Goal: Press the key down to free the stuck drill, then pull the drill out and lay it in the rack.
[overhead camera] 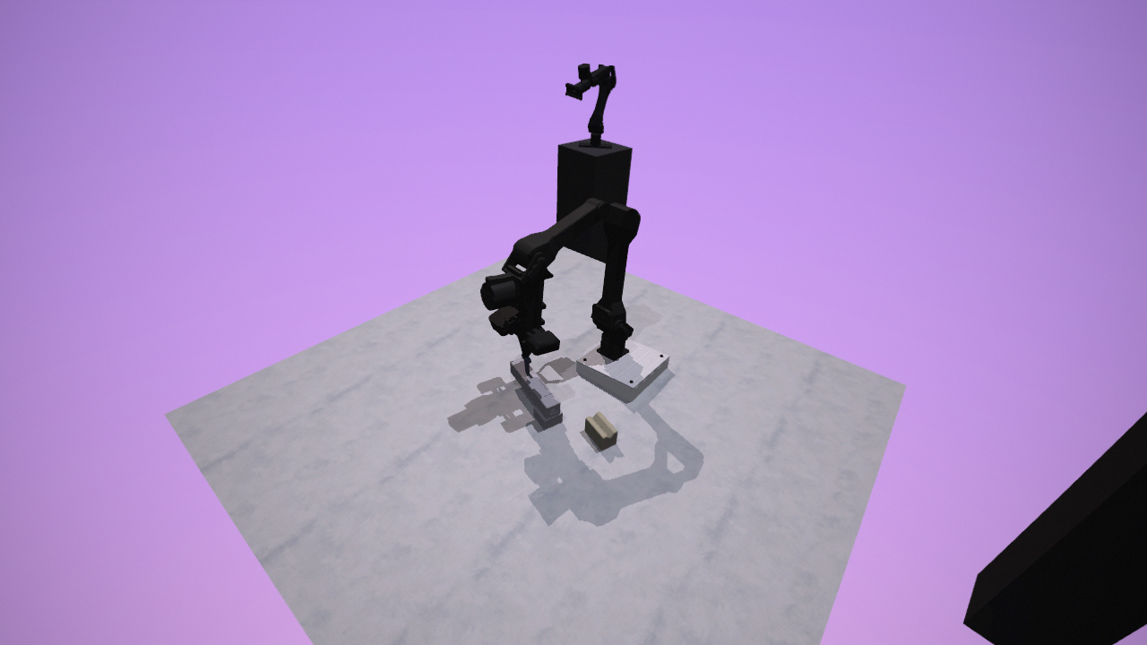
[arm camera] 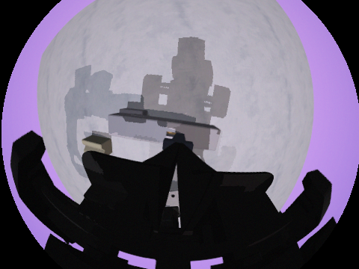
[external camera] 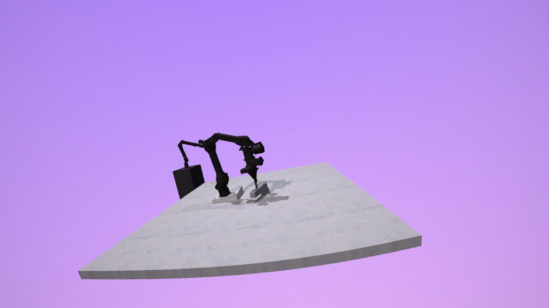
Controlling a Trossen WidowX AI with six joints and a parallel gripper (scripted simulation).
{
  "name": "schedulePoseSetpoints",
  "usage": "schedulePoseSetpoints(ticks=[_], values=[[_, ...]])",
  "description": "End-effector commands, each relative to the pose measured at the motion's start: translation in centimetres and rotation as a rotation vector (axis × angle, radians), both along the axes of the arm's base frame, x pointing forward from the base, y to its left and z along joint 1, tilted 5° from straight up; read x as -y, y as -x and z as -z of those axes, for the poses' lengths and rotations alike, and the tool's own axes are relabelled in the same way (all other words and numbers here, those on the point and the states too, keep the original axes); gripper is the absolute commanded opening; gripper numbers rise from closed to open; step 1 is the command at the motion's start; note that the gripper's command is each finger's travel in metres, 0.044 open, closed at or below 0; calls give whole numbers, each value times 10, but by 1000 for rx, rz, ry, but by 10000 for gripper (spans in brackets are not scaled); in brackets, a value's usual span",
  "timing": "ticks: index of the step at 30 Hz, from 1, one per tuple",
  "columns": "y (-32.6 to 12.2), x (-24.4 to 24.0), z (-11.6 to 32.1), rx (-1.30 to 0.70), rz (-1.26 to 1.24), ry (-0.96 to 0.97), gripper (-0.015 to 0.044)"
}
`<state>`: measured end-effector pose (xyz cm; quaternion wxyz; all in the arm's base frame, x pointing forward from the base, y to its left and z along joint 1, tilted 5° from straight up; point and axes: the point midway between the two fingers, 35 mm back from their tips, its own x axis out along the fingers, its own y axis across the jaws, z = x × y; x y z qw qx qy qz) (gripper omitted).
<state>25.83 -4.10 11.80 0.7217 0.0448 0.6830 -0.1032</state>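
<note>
A long grey block lies on the table, with a darker raised part at one end. My gripper is shut with nothing seen between its fingers. It points down, with its tips at the top of the grey block, away from that raised part; whether they touch cannot be told. A small yellow patch shows on the block beside the tips. The tan grooved rack stands apart from the block. I cannot make out the drill or the key clearly.
The arm stands on a pale square base plate on the marbled table. A black pedestal with a second small arm stands behind. A dark beam crosses the lower right corner of the top view.
</note>
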Motion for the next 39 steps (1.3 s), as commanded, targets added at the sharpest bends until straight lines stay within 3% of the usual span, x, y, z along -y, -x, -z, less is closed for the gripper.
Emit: schedulePoseSetpoints(ticks=[1, 12, 23, 28, 34, 39], values=[[7, 1, 24, -58, 0, -8, 0], [7, 1, 28, -58, 0, -8, 0], [-1, -4, -52, -58, 0, -9, 289], [-2, -5, -44, -49, -28, -7, 420], [-32, -75, 7, -109, -786, 0, 440], [-36, -115, 35, -139, -1186, 6, 440]])
